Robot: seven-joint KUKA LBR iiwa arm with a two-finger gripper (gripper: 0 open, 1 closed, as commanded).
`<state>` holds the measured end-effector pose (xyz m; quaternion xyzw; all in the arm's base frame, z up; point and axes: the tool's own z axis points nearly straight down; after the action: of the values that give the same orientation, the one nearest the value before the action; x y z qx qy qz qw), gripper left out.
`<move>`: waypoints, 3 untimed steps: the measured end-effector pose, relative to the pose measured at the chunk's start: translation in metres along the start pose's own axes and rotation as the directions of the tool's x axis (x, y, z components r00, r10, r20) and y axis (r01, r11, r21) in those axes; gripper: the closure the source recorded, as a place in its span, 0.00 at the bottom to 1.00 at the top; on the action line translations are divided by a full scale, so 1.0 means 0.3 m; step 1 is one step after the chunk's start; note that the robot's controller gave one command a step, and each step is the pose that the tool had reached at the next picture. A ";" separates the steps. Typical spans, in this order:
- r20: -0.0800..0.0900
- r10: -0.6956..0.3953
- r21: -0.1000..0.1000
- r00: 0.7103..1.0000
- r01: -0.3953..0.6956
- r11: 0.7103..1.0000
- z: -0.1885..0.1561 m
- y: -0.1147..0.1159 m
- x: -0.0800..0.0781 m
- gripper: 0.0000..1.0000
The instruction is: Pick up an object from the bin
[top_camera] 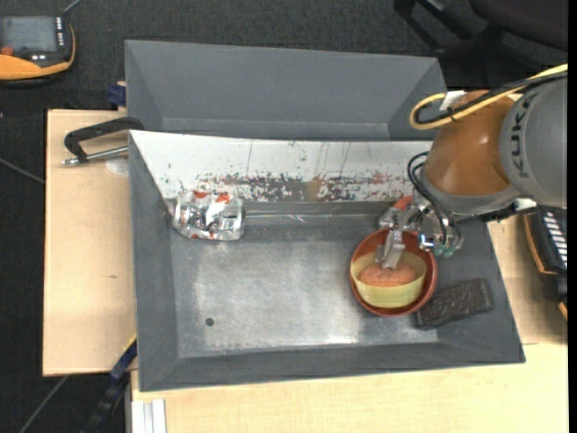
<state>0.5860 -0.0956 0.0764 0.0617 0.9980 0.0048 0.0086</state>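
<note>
**Bin** (288, 287): grey metal, sloped walls, floor mostly bare.

1. **Crumpled packet** (209, 216). Clear, silvery wrapping with red and white print. It lies at the far left of the floor against the back wall, well apart from the gripper.
2. **Dark speck** (209, 322). A small mark on the near-left floor; too small to tell whether it is a thing or a stain.
3. **Red bowl** (361, 289). Round and upright, right of centre. A **yellow bowl** (398, 294) is nested inside it, with a pinkish filling (386, 277) in its hollow.
4. **Gripper** (390, 253). Lowered over the nested bowls, its tip at or just above the pinkish filling. How wide it stands cannot be told, and no thing can be seen held.
5. **Dark flat block** (457, 301). Oblong and rough-surfaced. It lies just beside the red bowl on its right, near the front-right corner.
6. **Arm** (541, 152). It enters from the right with an **orange cover** (469, 161) at the wrist.

**Step in hand (judged):** the descent is done and the tool is placed at the bowls; the grasp is not yet confirmed.

**Next move calls for (judged):** closing on a bowl wall or the filling, then a straight lift. The nested bowls may part or tip, so a firm hold on the rim would be needed. The lift should also clear the dark flat block alongside.
</note>
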 end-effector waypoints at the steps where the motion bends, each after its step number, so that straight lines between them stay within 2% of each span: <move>1: 0.011 0.170 -0.001 0.985 -0.170 0.986 -0.008 0.110 0.022 1.00; 2: 0.023 0.145 -0.005 0.989 -0.145 0.989 -0.278 0.151 0.033 1.00; 3: 0.039 0.162 -0.004 0.986 -0.162 0.987 -0.580 -0.068 -0.045 1.00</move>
<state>0.5938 -0.1189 0.2503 0.1426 0.9894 0.0048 0.0276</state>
